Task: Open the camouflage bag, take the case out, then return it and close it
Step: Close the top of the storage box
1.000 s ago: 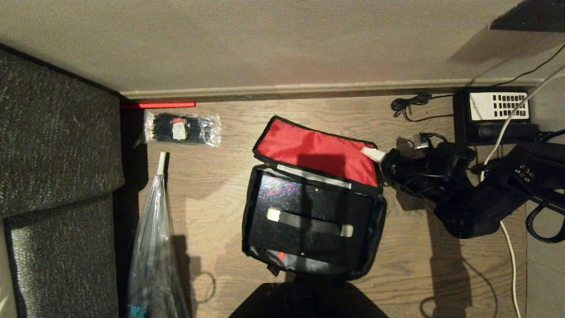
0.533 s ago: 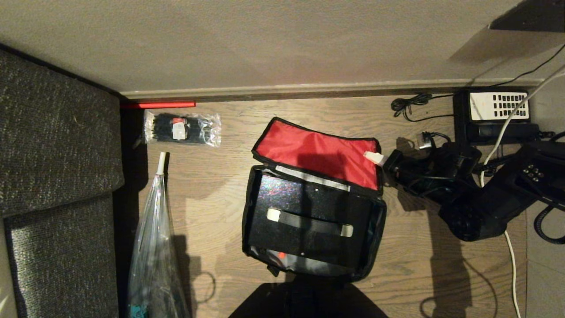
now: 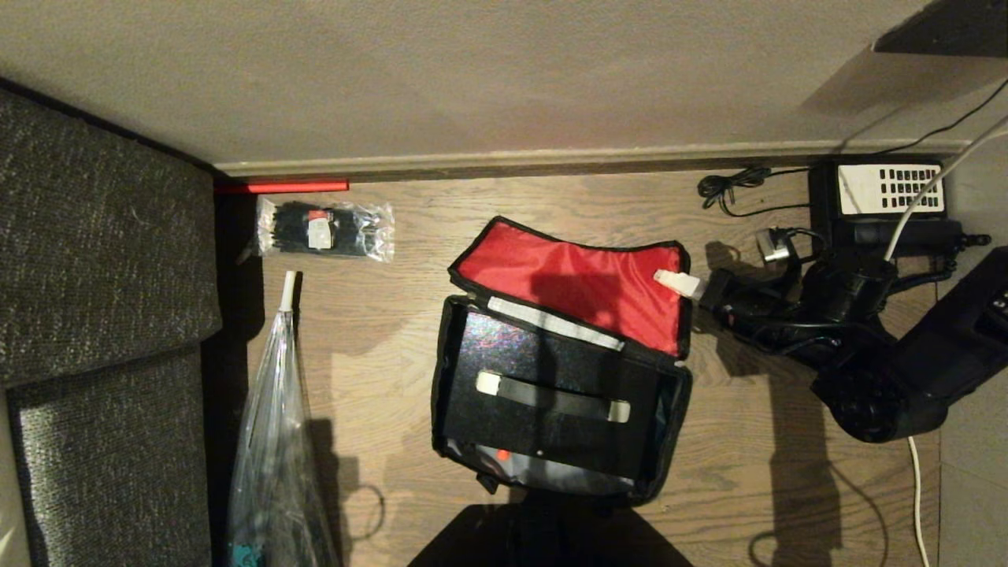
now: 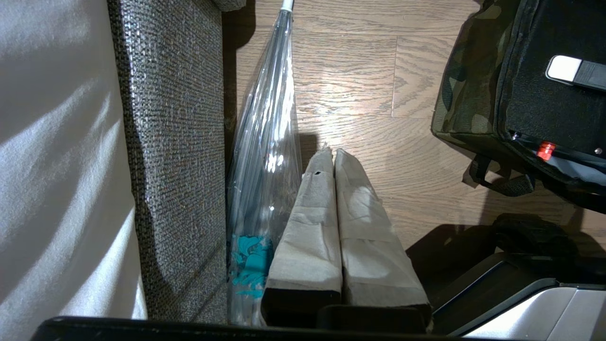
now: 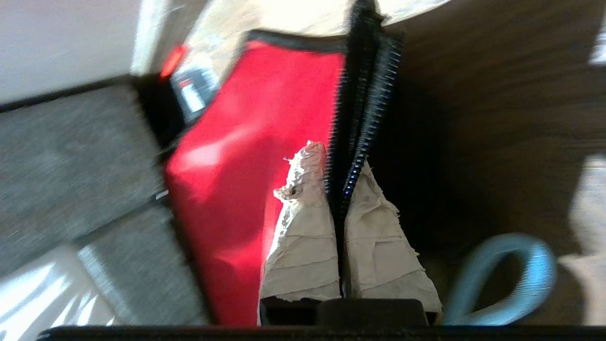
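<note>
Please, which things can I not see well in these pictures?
- Case: its sides, hidden by the bag walls, head view.
- Bag's camouflage outside: flap shows only red lining there.
- Packet label: too small to read.
- Right wrist view: blurred.
- Right arm: cut by the head view's edge.

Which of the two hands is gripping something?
The right hand, pinching the camouflage bag lid's zipper edge; the left hand is shut on nothing beside the sofa.

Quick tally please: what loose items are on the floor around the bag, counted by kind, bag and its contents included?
Camouflage bag, lid held open by the right end effector: 1
Case inside the bag: 1
Packet of black ties: 1
Clear folded umbrella: 1
Black telephone: 1
Total: 5
</note>
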